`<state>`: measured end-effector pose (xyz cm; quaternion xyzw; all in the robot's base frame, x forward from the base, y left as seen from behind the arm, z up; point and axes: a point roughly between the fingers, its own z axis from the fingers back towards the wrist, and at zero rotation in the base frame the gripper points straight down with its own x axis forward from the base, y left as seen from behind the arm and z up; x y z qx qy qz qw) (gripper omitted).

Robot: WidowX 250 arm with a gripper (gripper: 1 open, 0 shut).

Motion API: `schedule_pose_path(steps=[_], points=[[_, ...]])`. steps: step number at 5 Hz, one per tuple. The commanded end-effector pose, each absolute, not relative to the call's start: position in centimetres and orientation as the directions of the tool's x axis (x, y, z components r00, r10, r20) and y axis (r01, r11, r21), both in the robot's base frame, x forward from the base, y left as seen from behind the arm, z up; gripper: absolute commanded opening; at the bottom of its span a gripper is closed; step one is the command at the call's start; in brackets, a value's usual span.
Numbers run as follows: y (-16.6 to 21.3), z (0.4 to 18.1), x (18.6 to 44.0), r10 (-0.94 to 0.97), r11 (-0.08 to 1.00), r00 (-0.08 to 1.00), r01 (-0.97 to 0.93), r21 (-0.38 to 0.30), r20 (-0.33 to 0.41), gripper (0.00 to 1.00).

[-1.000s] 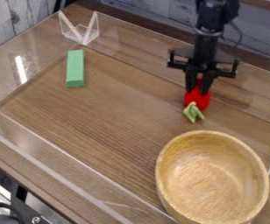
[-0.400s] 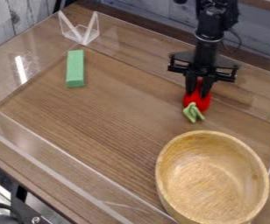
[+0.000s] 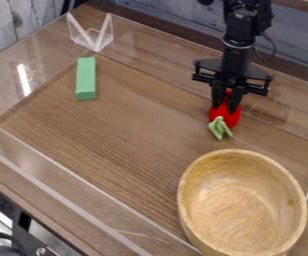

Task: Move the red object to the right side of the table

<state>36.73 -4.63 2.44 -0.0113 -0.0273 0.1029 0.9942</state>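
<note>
Red and glossy, the red object [image 3: 224, 113] sits in the right half of the frame, a little above the middle, on the table [image 3: 130, 150]. Its light green leafy end points down and left, toward the wooden bowl [image 3: 244, 205], which fills the lower right corner and stays apart from it. The gripper [image 3: 226, 102] comes straight down from the top of the frame and its black fingers stand on both sides of the upper part of the fruit. The jaws look narrowed around it, so I judge that the claw is clenched on the red object, with the fruit resting on or just above the wood; a gap under it I cannot tell.

A green block [image 3: 86, 78] lies far away in the upper left of the frame, near a clear acrylic wall [image 3: 37, 170].

What could go wrong from here: the fruit is smooth and egg-shaped, and the fingers seem to hold only its top end. If the grip is off the middle, the fruit may turn between the pads or slip out. If the claw lets go while the fruit is tilted, it may roll on the flat wood, perhaps toward the bowl or toward the clear wall at the right edge
</note>
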Motion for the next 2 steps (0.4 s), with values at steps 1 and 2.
schedule_pose_path(steps=[1,2], points=[[-3.85,0.59,36.43,0.157,0.987,0.987,-0.156,-0.027,0.041,0.00],[-3.14,0.38,35.99,0.124,0.992,0.992,-0.123,-0.029,0.035,0.00]])
